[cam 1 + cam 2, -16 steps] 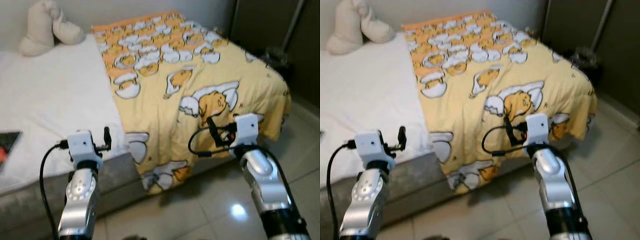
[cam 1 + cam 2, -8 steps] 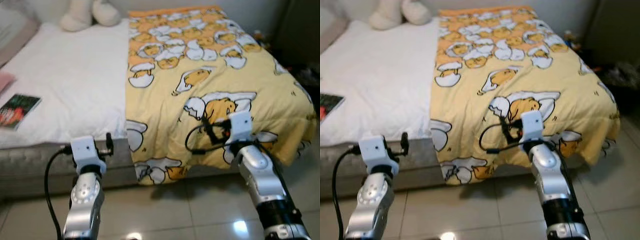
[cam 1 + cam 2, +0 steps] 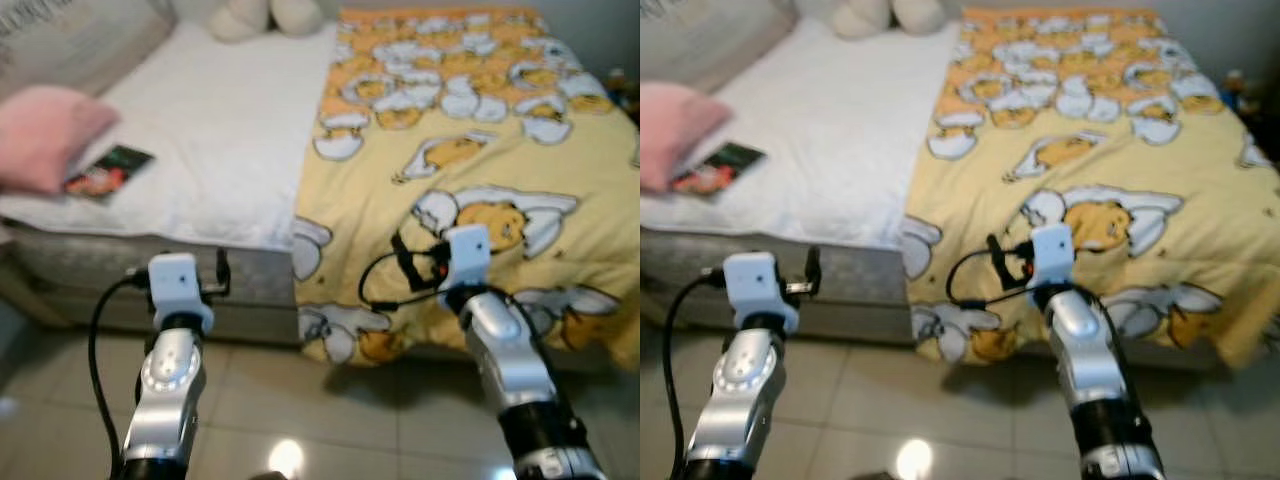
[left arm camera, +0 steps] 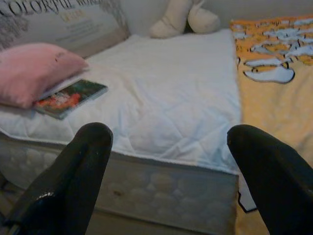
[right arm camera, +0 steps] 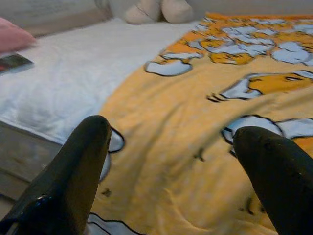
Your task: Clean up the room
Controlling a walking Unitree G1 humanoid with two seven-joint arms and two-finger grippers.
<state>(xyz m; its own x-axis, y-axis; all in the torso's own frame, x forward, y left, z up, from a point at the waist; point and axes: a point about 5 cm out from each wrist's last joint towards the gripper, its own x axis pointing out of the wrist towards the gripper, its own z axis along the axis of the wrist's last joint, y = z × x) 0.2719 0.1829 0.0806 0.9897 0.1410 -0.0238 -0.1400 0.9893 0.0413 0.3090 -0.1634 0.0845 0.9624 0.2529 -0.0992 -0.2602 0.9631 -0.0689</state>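
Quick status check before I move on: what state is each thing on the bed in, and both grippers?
Blanket: spread flat over one side of the bed, edge hanging toward the floor.
Book: closed, lying flat on the white sheet, beside the pillow.
Pink pillow: lying at the bed's edge.
Plush toy: at the far end of the bed.
Left gripper: open, empty.
Right gripper: open, empty.

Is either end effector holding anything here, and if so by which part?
Nothing is held. The left end effector and the right end effector are both open in front of the bed, with empty space between their fingers.
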